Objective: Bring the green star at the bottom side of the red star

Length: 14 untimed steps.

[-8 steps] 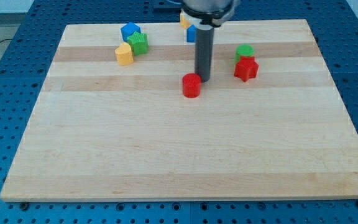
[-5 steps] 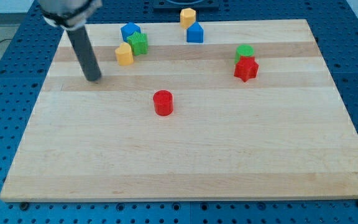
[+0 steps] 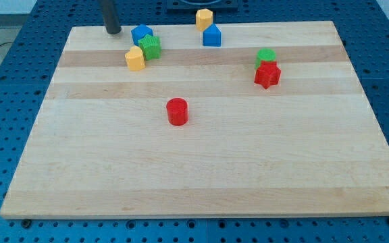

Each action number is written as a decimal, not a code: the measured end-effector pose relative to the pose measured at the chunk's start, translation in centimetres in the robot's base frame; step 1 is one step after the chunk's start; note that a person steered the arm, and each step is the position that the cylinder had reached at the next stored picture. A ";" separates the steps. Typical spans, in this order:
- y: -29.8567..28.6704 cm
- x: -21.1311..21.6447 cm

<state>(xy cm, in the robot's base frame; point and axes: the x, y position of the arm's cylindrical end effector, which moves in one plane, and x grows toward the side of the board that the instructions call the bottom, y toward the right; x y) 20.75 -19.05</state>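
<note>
The green star (image 3: pixel 151 47) sits near the view's top left, touching a blue block (image 3: pixel 141 34) above it and a yellow block (image 3: pixel 135 59) at its lower left. The red star (image 3: pixel 267 75) lies at the view's right with a green round block (image 3: pixel 266 57) touching its top side. My tip (image 3: pixel 113 31) stands at the board's top edge, to the left of the blue block and up-left of the green star, apart from both.
A red cylinder (image 3: pixel 177 111) stands near the board's middle. A blue block (image 3: pixel 212 36) and a yellow block (image 3: pixel 204 19) sit at the top centre. The wooden board (image 3: pixel 194 169) lies on a blue perforated table.
My tip pushed the red cylinder down-left, then swung left and now up to the board's top edge beside the blue block. The other blocks have not moved.
</note>
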 end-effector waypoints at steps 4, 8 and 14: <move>5.7 4.7; 13.3 13.4; 15.5 20.1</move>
<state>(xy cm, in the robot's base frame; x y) 40.90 -3.55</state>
